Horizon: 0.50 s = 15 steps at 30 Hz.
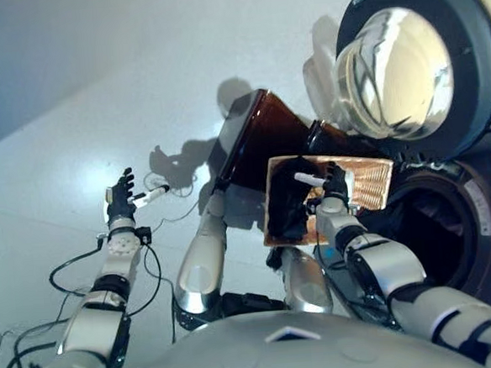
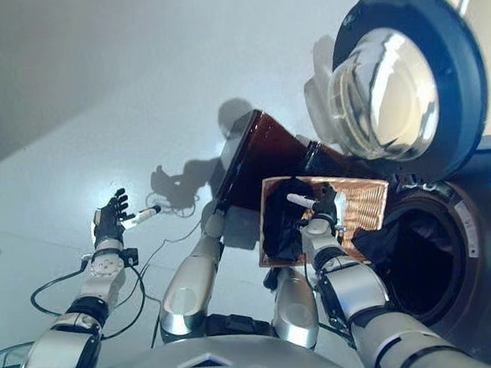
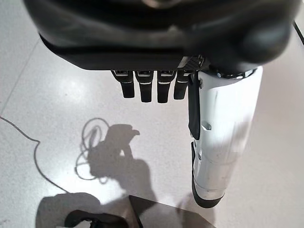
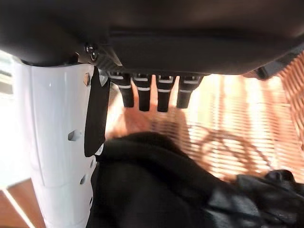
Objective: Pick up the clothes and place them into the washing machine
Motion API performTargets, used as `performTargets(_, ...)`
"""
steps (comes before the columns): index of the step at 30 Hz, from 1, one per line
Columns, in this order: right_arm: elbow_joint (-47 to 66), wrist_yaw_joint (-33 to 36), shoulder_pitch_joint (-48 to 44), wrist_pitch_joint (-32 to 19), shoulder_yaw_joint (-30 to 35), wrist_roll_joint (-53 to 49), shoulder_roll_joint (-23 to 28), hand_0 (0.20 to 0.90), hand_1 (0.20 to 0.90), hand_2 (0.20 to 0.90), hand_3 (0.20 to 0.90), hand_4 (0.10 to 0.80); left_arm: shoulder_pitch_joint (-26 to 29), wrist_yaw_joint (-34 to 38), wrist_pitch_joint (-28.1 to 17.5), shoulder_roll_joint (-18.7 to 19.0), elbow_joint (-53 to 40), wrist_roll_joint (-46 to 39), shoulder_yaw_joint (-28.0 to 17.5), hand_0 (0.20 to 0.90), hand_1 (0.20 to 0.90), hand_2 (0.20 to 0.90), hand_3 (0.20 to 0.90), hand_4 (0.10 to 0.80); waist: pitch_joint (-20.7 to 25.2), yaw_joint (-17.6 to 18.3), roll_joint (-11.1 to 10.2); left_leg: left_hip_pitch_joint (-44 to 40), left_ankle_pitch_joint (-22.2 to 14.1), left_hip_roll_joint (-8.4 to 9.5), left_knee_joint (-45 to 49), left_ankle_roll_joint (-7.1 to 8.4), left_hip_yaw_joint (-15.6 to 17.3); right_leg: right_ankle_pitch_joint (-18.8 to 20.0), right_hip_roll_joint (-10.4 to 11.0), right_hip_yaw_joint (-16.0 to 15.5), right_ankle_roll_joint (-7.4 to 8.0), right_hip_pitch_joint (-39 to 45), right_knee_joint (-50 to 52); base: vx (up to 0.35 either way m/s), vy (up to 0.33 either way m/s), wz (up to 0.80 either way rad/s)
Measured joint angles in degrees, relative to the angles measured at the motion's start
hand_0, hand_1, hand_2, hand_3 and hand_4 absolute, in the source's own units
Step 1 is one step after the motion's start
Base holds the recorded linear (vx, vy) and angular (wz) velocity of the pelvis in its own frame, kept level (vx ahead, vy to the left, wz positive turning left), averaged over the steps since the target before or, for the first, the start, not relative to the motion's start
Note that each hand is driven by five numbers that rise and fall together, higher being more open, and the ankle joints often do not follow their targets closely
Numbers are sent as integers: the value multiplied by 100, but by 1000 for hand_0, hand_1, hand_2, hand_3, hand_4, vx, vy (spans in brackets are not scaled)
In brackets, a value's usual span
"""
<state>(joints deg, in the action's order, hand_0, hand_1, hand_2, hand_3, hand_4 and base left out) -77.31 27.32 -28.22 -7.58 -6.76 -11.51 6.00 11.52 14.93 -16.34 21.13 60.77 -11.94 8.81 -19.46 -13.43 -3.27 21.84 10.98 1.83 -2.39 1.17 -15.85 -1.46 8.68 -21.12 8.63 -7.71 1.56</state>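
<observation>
Black clothes (image 1: 287, 206) lie bunched in the left end of an orange wicker basket (image 1: 368, 184), which stands in front of the washing machine. My right hand (image 1: 336, 182) hovers open just above the basket, beside the clothes. In the right wrist view its fingers (image 4: 152, 92) are straight over the weave, and the black clothes (image 4: 156, 185) lie below the white-covered thumb (image 4: 57, 142). The washing machine's drum (image 1: 438, 221) gapes dark at the right, with its round door (image 1: 414, 58) swung open. My left hand (image 1: 122, 197) is held open over the bare floor, far left of the basket.
A dark brown box-like thing (image 1: 259, 141) stands on the floor just behind the basket. The pale floor (image 1: 96, 102) stretches out to the left and the back. The open door stands behind the basket's right end.
</observation>
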Motion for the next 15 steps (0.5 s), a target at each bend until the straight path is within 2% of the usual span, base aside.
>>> performTargets(3,-12,0,182,-5,-50,56,-105,900,900,900,900,800,-170,-21,2,4,12,2,1,900,900,900,900,800,376,8,-201,-41,-24,3,-9,-31,45,-7,-12,2,-5,49,-82,-22,15,-7)
performTargets(8,-31,5,199,-2,-49,107,-107,900,900,900,900,800,-261,-118,46,4,121,39,-8,900,900,900,900,800,414,20,-215,-33,-19,-8,5,-28,143,-28,-1,19,-39,44,-80,2,7,-1)
performTargets(15,-2,-26,395,7,8,256,-183,900,900,900,900,800,-504,-127,165,-20,354,187,-169,900,900,900,900,800,569,115,-233,-205,-78,10,5,-118,294,28,67,217,40,151,-91,85,16,-7)
